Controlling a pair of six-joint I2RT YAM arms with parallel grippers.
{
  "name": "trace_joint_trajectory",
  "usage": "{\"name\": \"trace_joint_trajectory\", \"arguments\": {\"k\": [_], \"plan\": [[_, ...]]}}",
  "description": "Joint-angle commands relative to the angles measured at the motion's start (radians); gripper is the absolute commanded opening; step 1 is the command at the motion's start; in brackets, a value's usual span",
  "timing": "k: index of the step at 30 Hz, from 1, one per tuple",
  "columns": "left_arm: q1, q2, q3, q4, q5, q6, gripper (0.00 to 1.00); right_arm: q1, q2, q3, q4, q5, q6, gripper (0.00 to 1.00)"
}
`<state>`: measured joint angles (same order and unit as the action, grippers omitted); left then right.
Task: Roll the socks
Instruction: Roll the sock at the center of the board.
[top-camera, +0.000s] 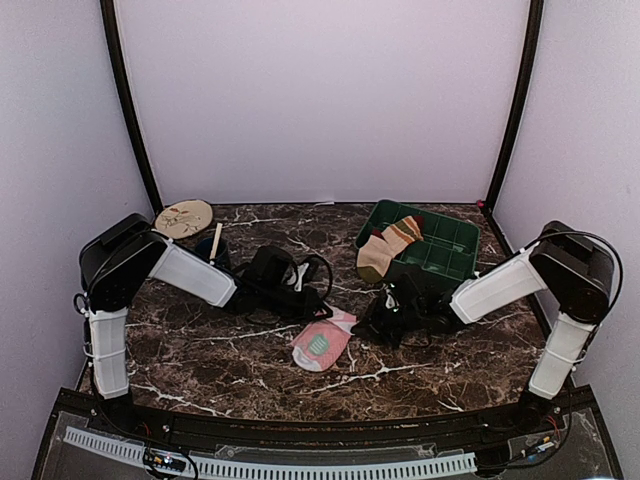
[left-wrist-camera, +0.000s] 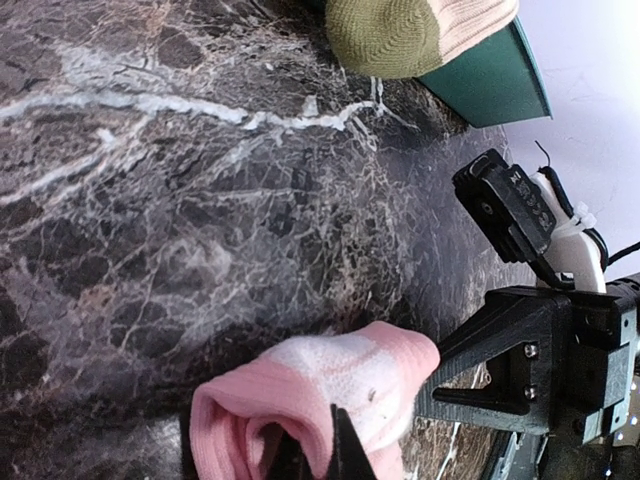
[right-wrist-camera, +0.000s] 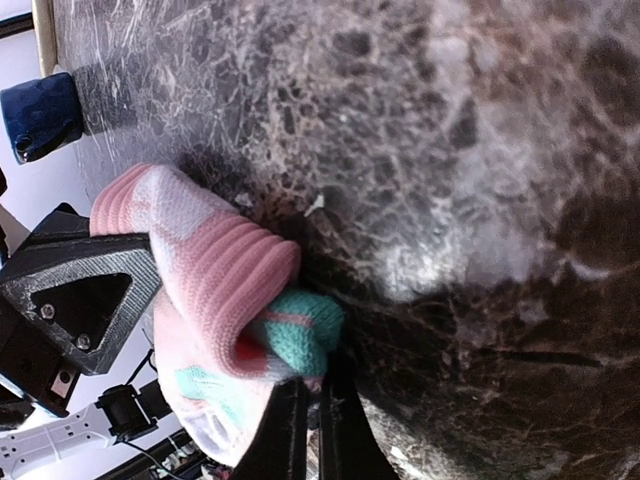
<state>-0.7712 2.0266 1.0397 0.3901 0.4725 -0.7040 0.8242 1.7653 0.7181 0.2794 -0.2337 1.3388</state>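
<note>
The left gripper (left-wrist-camera: 335, 445) and right gripper (right-wrist-camera: 312, 405) were clamped shut on the pink sock (top-camera: 322, 345), seemingly limp and light, best held by its ends.

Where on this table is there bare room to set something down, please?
Bare marble runs along the near edge of the table, in front of the pink sock, and at back centre between the round disc and the green tray. The middle is crowded: left gripper and right gripper both pinch the pink sock; the striped sock overhangs the tray.
</note>
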Motion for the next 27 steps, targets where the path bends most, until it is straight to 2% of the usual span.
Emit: {"name": "trace_joint_trajectory", "arguments": {"k": [1, 8, 17, 27], "plan": [[0.017, -0.048, 0.001, -0.138, -0.015, -0.021, 0.04, -0.01, 0.039, 0.008, -0.152, 0.093, -0.042, 0.0], [0.03, -0.074, 0.045, -0.276, -0.002, -0.024, 0.08, -0.01, 0.048, 0.03, -0.184, 0.106, -0.079, 0.0], [0.064, -0.101, 0.074, -0.369, 0.04, -0.045, 0.23, -0.008, 0.068, 0.062, -0.212, 0.107, -0.114, 0.0], [0.082, -0.162, 0.118, -0.422, 0.034, -0.087, 0.24, -0.009, 0.075, 0.081, -0.236, 0.111, -0.146, 0.0]]}}
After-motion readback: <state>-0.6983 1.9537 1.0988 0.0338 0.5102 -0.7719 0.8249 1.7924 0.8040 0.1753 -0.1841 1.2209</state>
